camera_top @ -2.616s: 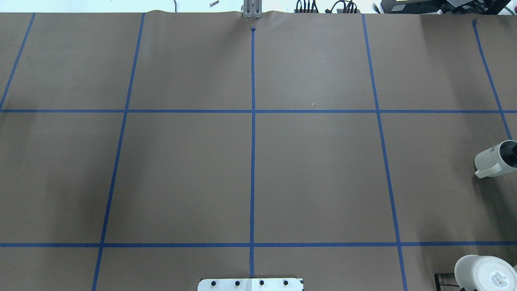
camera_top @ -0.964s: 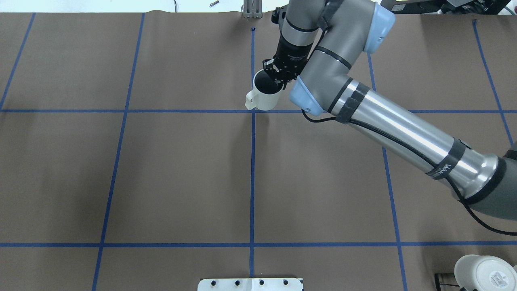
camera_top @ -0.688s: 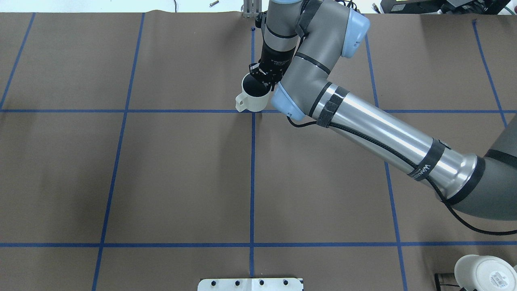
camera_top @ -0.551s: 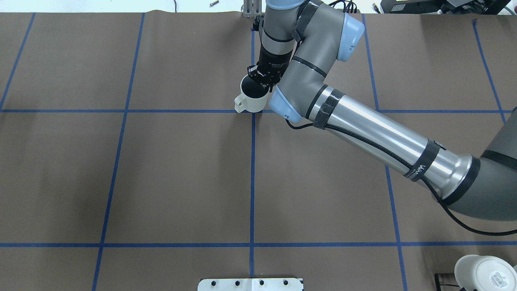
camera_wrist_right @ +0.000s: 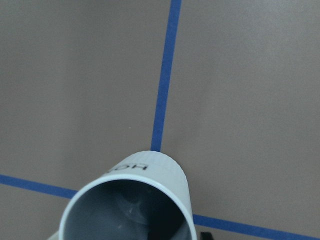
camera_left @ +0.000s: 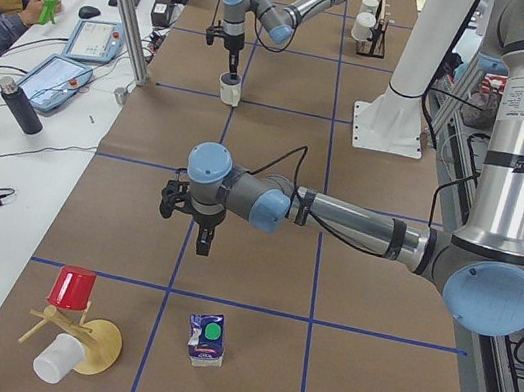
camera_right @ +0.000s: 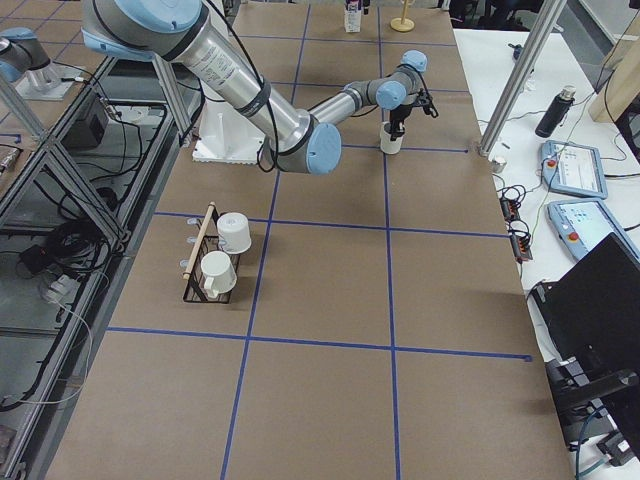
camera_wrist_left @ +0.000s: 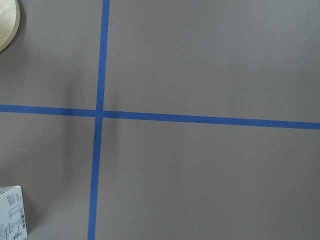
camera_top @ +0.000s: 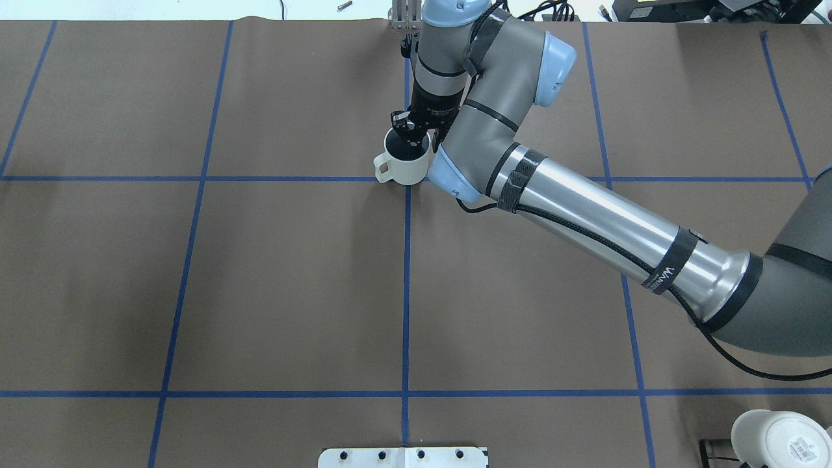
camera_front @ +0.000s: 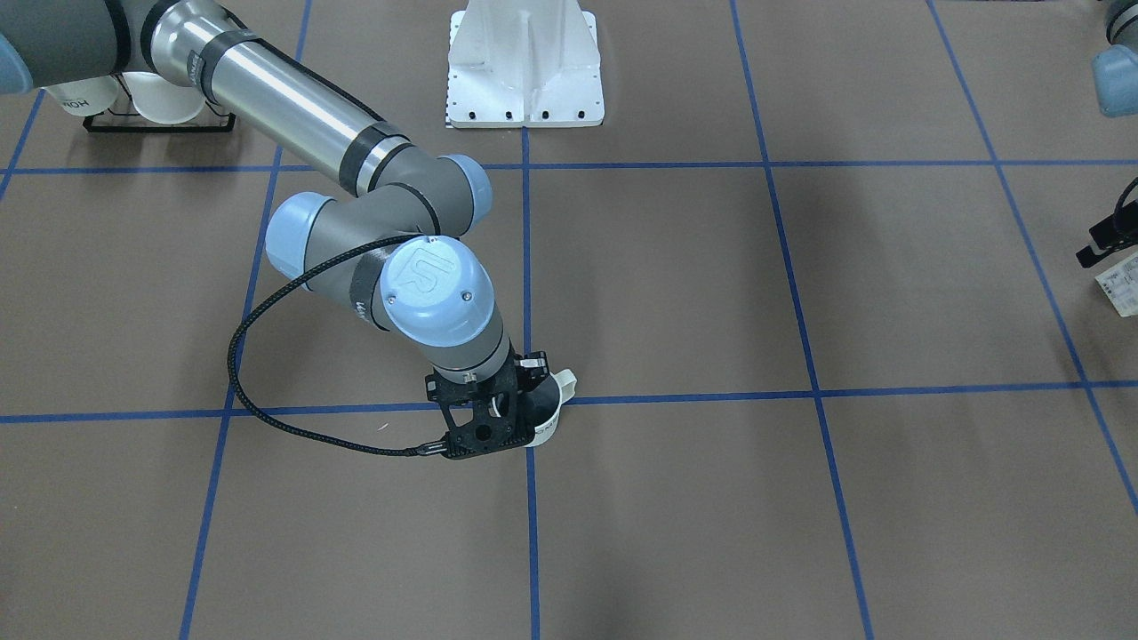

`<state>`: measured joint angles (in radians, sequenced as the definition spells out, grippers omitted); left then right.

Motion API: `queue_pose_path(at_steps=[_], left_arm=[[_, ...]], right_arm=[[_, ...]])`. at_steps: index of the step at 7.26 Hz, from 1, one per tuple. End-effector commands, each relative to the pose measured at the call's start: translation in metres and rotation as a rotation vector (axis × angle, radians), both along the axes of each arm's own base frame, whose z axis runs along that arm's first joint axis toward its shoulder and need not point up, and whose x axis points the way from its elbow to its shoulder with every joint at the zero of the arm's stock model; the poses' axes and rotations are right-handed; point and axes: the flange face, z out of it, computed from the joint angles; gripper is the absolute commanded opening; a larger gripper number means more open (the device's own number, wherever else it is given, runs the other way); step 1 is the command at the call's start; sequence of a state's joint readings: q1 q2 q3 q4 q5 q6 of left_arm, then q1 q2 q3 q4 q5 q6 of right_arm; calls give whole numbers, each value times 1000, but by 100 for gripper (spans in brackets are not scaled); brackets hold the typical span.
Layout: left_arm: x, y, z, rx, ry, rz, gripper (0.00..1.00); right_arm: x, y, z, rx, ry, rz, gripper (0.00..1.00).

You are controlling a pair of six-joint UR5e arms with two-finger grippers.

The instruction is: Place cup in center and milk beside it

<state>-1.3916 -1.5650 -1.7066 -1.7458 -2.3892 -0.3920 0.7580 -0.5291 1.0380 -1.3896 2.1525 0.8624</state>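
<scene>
The cup (camera_top: 404,168), a smooth white mug with a dark inside, is upright at the tape crossing in the far middle of the table. It also shows in the front view (camera_front: 549,425) and in the right wrist view (camera_wrist_right: 145,172), where it reads "HOME". My right gripper (camera_top: 415,133) is opening at its far rim. The milk (camera_left: 206,339), a carton with a green cap, stands upright at the table's left end. Its corner shows in the left wrist view (camera_wrist_left: 11,212). My left gripper (camera_left: 202,236) hovers above the table away from the carton. I cannot tell whether it is open.
A black wire rack (camera_right: 212,262) with two white mugs stands on the robot's right. A wooden stand (camera_left: 80,337) with a red cup and a white cup is next to the milk. The white robot base (camera_front: 524,71) is at the near middle edge.
The cup stood alone at the table's right edge. My right arm has carried it left to the tape crossing and lowered it there.
</scene>
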Motion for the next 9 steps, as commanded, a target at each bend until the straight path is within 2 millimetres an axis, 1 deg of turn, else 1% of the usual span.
queue_pose_path(at_steps=[1,2,3,4,5,6,7,8,9], left_arm=[[-23,12,3,55,-10,17,98],[-67,20,22,147,-40,55,98],[-102,30,39,150,-55,40,98],[-124,35,52,168,-64,46,98],[-142,45,85,149,-64,53,98],[-149,49,99,131,-63,45,98],[-150,50,101,126,-64,43,98],[-150,54,112,108,-60,42,98],[-150,55,127,82,-54,43,98]], right_arm=[[22,-17,-20,1,-35,18,100],[56,-36,-26,-47,-81,14,100],[88,-50,-20,-75,-110,25,100],[106,-40,9,-71,-110,35,100],[131,-25,43,-66,-107,49,100],[148,-12,69,-65,-102,56,100],[150,-10,74,-67,-99,58,100],[155,-7,87,-69,-86,68,100],[176,3,107,-63,-75,91,100]])
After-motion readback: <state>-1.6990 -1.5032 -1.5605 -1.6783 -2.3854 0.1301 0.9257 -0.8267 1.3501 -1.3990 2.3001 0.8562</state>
